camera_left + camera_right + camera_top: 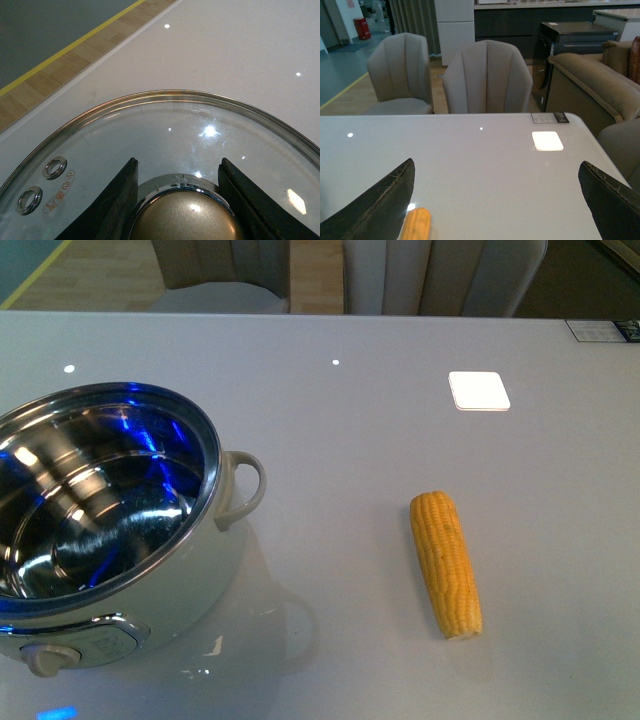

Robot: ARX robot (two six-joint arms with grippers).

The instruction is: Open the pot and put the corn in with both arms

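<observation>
table (350,420) | pot (208,562) open | corn (445,562) apart | left end effector (178,165) clasps lid knob (185,220)

pot (190,585): left side cropped | lid (165,130): mostly cropped | corn (416,225): wrist-view cropped

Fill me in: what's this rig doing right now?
The pot stands on the table with its lid already off, and nothing shows inside its steel bowl. The left gripper is closed on the gold knob of the glass lid, off to the side over the tabletop. The corn lies untouched on the table to the right of the pot. The right gripper is open wide, with the corn near one finger, not yet grasped.
</observation>
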